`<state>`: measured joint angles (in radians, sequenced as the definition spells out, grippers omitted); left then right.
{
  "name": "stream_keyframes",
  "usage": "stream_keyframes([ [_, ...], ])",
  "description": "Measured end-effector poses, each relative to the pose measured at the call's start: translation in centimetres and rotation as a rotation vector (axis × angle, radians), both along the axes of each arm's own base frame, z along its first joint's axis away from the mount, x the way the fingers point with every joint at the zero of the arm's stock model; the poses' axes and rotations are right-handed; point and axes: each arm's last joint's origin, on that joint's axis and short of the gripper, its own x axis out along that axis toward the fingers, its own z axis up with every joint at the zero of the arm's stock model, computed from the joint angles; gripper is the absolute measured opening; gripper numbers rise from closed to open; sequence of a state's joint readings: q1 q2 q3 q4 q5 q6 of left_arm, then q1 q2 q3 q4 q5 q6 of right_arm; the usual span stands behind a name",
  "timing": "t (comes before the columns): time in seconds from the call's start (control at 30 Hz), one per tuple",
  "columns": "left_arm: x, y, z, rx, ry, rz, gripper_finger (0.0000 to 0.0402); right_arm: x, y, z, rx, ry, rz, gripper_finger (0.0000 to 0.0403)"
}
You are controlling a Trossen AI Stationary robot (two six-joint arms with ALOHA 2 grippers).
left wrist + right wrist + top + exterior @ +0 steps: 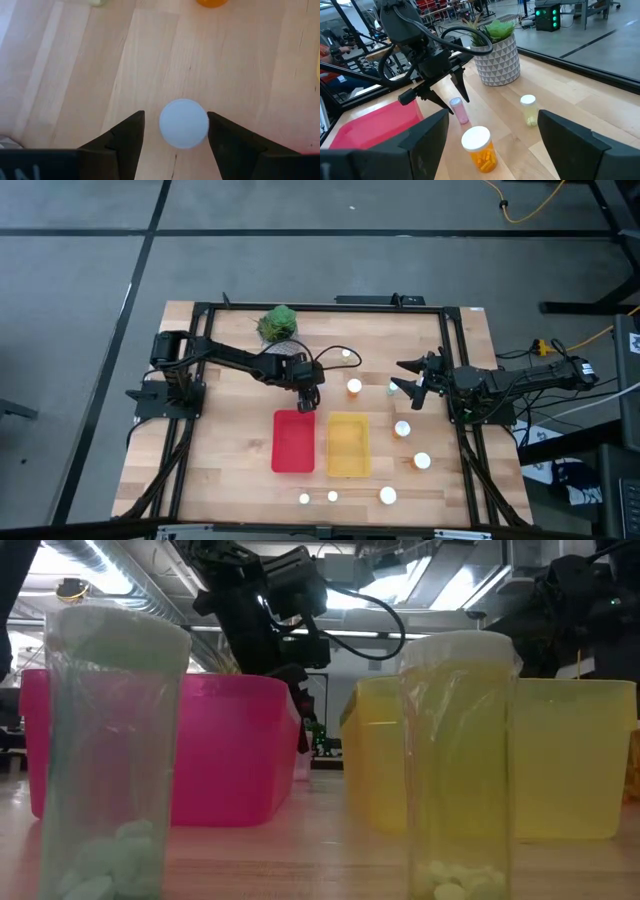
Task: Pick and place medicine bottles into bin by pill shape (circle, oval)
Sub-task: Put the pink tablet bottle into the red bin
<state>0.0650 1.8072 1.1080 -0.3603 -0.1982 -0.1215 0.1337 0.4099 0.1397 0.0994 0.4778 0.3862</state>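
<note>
Medicine bottle (183,123), standing capped on the wood just beyond the red bin (293,441), is straddled by the left gripper (176,131), whose fingers are spread either side without touching, ready to be closed. The right gripper (492,137) is held open beside the yellow bin (347,444), waiting.

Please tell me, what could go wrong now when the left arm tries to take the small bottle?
1. The left gripper has open jaws around the small bottle, which sits closer to one side; closing may tip it.
2. The red bin is close by, so the arm might bump its rim.
3. The right gripper waits open near an orange bottle; moving could knock it.
</note>
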Motion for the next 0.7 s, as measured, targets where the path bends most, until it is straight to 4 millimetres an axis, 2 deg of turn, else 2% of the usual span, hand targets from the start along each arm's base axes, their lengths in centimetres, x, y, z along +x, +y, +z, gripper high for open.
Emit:
stream_keyframes([
  [0.17, 0.0, 0.0, 0.0, 0.000, 0.000, 0.000, 0.0186, 0.0, 0.0, 0.0, 0.000, 0.000, 0.000, 0.0307],
  [0.5, 0.1, -0.1, 0.2, 0.000, -0.022, -0.001, 0.0095, 0.0, 0.0, 0.0, 0.001, 0.000, 0.000, 0.0307],
  [0.6, -0.1, -0.3, 1.3, 0.002, -0.053, -0.006, 0.0089, 0.0, 0.0, 0.0, 0.000, 0.000, 0.000, 0.0307],
  [0.7, -0.6, -0.8, 3.4, 0.005, -0.115, -0.020, 0.0089, 0.0, 0.0, 0.0, 0.001, 0.000, 0.000, 0.0307],
])
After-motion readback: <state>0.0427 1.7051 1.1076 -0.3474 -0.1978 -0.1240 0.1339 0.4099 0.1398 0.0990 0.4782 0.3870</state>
